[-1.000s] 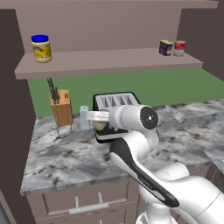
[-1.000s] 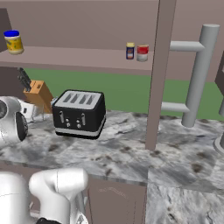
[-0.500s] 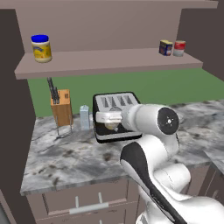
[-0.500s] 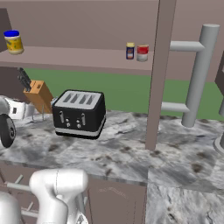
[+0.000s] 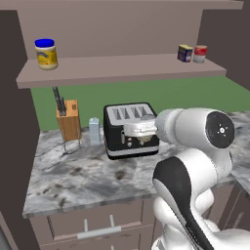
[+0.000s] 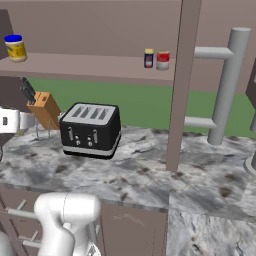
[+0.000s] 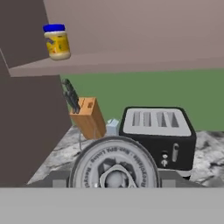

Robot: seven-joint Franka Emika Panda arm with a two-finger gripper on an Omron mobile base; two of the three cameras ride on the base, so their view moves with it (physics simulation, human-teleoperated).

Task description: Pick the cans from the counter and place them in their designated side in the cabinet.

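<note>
Short round can [image 7: 114, 165] sits right at the gripper [image 5: 140, 133], pinched between the jaws, silver end facing the hand camera; embossed ring of lettering on that end, reading in part 'Non-BPA Lining'. From the left base view its tan side [image 5: 143, 139] shows just under the hand, in front of the toaster [image 5: 130, 128]. Boxy dark-blue can [image 5: 184, 53] with yellow label stands on the cabinet shelf [image 5: 122, 68], well above and off to the right of the hand, just beside a red-and-white round can [image 5: 200, 53]; label text unreadable. Straight beyond the gripper: the black four-slot toaster, close, between the hand and the green back wall [image 5: 146, 95]. Further left of the hand, a small pale blue-grey box [image 5: 94, 131], then a wooden knife block [image 5: 68, 119] with dark handles. Up and left of the hand, a yellow jar with blue lid [image 5: 46, 53] on the same shelf, print illegible. All lower items rest on the marbled counter [image 5: 88, 176], below the hand. Dark cabinet side panel [image 7: 26, 109] stands left of the hand.
</note>
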